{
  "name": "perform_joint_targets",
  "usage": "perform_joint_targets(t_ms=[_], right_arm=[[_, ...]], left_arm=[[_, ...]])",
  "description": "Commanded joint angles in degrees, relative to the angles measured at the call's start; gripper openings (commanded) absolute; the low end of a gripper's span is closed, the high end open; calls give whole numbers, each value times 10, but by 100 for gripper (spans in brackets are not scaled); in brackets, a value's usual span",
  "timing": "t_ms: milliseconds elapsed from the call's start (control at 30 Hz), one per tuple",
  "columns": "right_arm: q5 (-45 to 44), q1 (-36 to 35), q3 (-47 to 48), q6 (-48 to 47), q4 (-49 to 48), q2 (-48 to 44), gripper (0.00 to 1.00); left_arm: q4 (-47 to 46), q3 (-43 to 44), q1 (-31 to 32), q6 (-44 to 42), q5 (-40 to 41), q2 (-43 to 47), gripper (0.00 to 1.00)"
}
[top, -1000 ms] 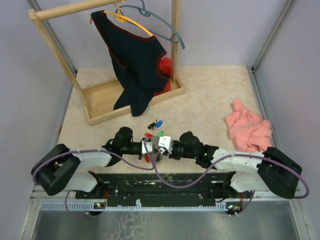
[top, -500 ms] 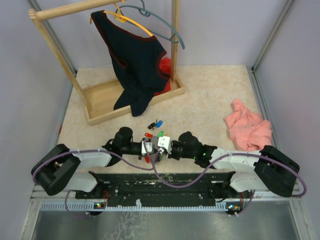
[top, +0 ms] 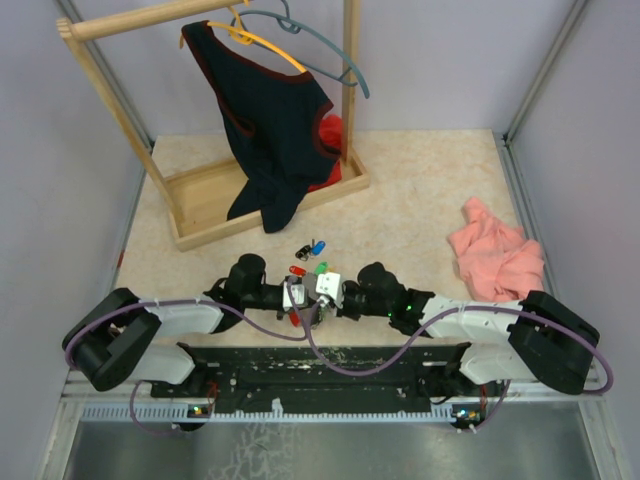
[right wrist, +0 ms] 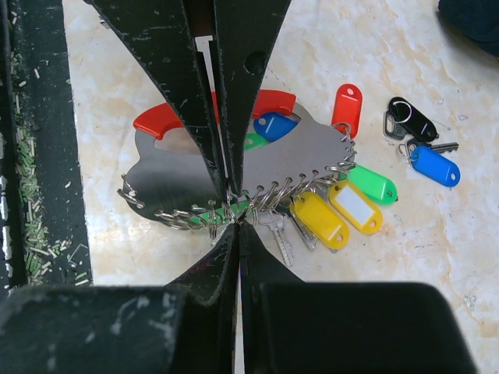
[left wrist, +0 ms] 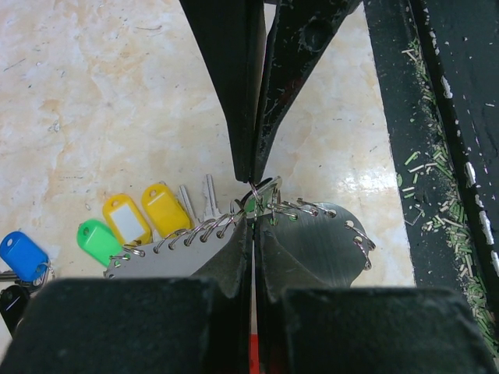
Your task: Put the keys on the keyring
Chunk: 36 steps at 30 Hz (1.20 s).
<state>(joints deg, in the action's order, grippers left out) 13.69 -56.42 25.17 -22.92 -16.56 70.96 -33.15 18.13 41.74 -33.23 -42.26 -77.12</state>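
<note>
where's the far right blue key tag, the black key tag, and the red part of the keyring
blue key tag [right wrist: 433, 165], right wrist view, middle of its plastic head
black key tag [right wrist: 411, 117], right wrist view, its plastic head
keyring [right wrist: 156, 121], right wrist view, left end of its red arc

Keys: plastic heads yellow (two, one with a white label), green, blue, red and black; blades silver
Keyring: plain grey metal, one arc red
Surface: cream-beige, marbled mottling
Hanging garment: dark navy, red trim
Crumpled cloth: salmon pink
Yellow hanger; grey-blue hanger
Rack: pale natural wood
</note>
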Motion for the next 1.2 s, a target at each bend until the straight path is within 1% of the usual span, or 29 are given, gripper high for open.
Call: perform_joint_targets(t_ms=[0, 233, 467, 567, 667, 867, 1167], right_arm=[[34, -1, 28, 0, -26, -5, 0], [52, -1, 37, 0, -18, 3, 0], [48, -1, 37, -2, -6, 2, 0], [39, -1, 33, -3, 7, 1, 0], [23, -1, 30, -3, 13, 2, 0], [-45, -1, 9, 11, -17, -14, 0], [-82, 0, -12, 18, -56, -20, 22]], left_arm=[[-9, 13, 2, 2, -15, 2, 0], [-3, 20, 2, 8, -11, -5, 0], [-5, 21, 2, 24, 7, -3, 0], [-13, 17, -2, 43, 27, 3, 0], [-29, 11, -8, 55, 29, 6, 0], [-43, -2, -15, 55, 27, 19, 0], [-55, -9, -18, 60, 27, 26, 0]])
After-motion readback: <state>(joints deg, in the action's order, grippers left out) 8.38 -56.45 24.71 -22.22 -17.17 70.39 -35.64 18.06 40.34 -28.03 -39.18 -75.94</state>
